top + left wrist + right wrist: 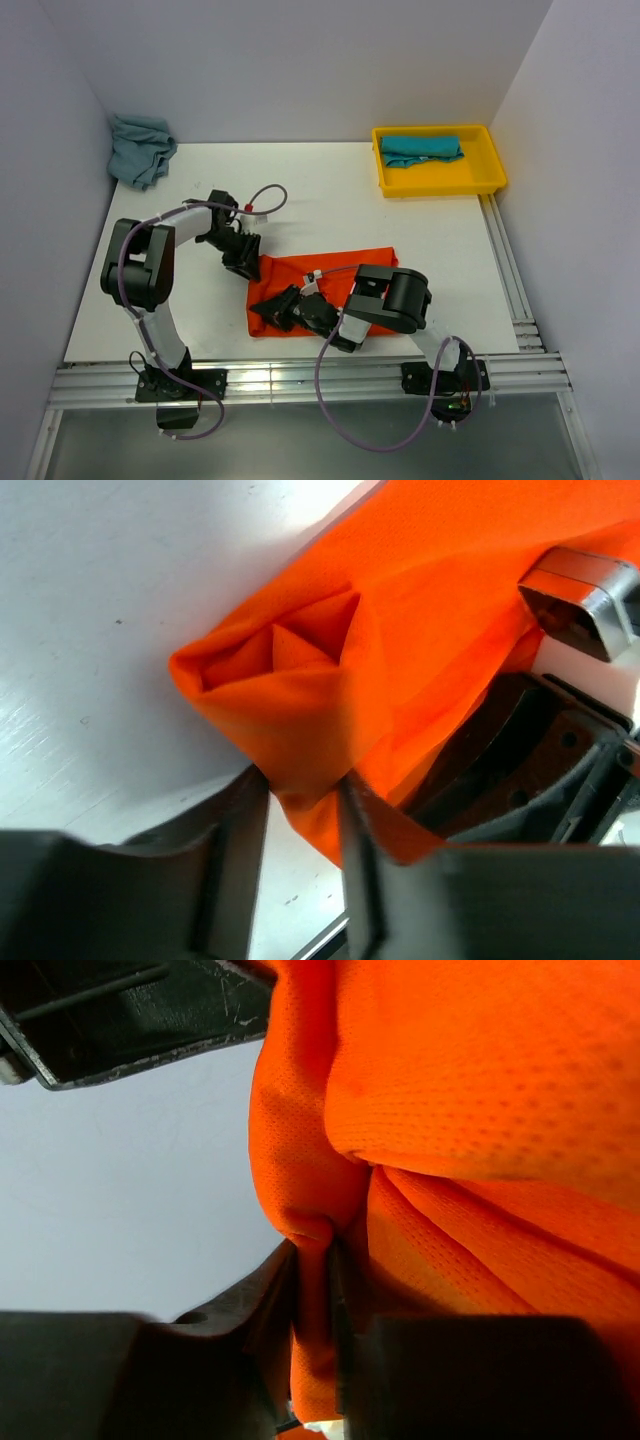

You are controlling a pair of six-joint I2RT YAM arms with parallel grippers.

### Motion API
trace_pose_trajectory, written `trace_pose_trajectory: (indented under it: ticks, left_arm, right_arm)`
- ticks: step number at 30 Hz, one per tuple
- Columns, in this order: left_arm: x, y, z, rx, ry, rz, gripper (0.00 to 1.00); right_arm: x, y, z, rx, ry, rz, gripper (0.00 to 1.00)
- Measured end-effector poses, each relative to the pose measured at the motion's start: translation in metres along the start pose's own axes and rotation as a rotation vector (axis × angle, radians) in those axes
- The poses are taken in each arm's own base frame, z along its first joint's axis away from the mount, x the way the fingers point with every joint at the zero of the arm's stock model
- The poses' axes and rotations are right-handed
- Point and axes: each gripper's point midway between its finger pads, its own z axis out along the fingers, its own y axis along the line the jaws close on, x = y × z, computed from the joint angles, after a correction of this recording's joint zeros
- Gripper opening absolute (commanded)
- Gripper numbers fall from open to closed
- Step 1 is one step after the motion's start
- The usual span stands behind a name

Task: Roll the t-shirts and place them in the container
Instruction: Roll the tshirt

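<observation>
Orange shirt [340, 270]: flat on the desk [300, 190] in front of both bases, folded to a band; its long axis runs left to right, and the left end is bunched and lifted.
Left end effector [243, 262]: at the far-left corner of the band; clenched on a gathered fold, with cloth filling the gap between its fingers [235, 840] and touching both.
Right end effector [290, 310]: at the near-left edge of the same end, just beside the left one; clenched tight on a thin pleat of the orange cloth; its arm reaches across the near side of the band to get there.
Key relation: both grips sit on one short end, one at the far corner and one at the near corner, so the line between them crosses the long axis; the rest of the shirt lies to the right of both.
Nearer arm: neither has a clear edge, since both are already on the cloth; the free right end lies closer to the right base.
Likely next move: turn the held end over and roll it rightward along the band; my judgement only.
Risk: the corners may advance unevenly and the roll may skew.
Teal shirt [420, 150]: lying in the tray [440, 188] at the far right, well apart.
Grey shirt [140, 148]: crumpled at the far-left corner, well apart.
</observation>
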Motion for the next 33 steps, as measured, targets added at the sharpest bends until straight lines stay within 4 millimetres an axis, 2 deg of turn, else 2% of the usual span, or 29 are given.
trace_pose_trajectory:
  ticks: [3,9,15,17,20,24,29,33]
  left_arm:
    - [0.001,0.001,0.003,-0.039,0.011,-0.005,0.26]
    - [0.002,0.005,0.004,-0.108,0.02,-0.016,0.24]
    - [0.002,0.008,0.002,-0.165,0.019,-0.01,0.23]
    - [0.002,0.008,0.002,-0.174,0.02,-0.006,0.23]
    - [0.002,0.008,0.002,-0.185,0.024,-0.002,0.22]
    - [0.005,0.007,0.003,-0.196,0.036,0.0,0.22]
    - [0.008,0.006,0.002,-0.209,0.052,0.0,0.23]
    - [0.007,0.006,0.002,-0.229,0.059,0.012,0.23]
  right_arm:
    - [0.0,-0.004,-0.002,0.046,-0.006,-0.013,0.45]
    - [0.003,-0.006,-0.008,0.21,-0.034,-0.106,0.45]
    - [0.019,0.008,-0.008,0.322,-0.061,-0.228,0.45]
    - [0.022,0.006,-0.011,0.349,-0.064,-0.251,0.41]
    - [0.024,-0.007,-0.017,0.411,-0.068,-0.287,0.28]
    - [0.026,-0.018,-0.021,0.476,-0.081,-0.317,0.23]
    - [0.035,-0.022,-0.024,0.533,-0.082,-0.35,0.53]
    - [0.045,-0.016,-0.028,0.589,-0.083,-0.403,0.57]
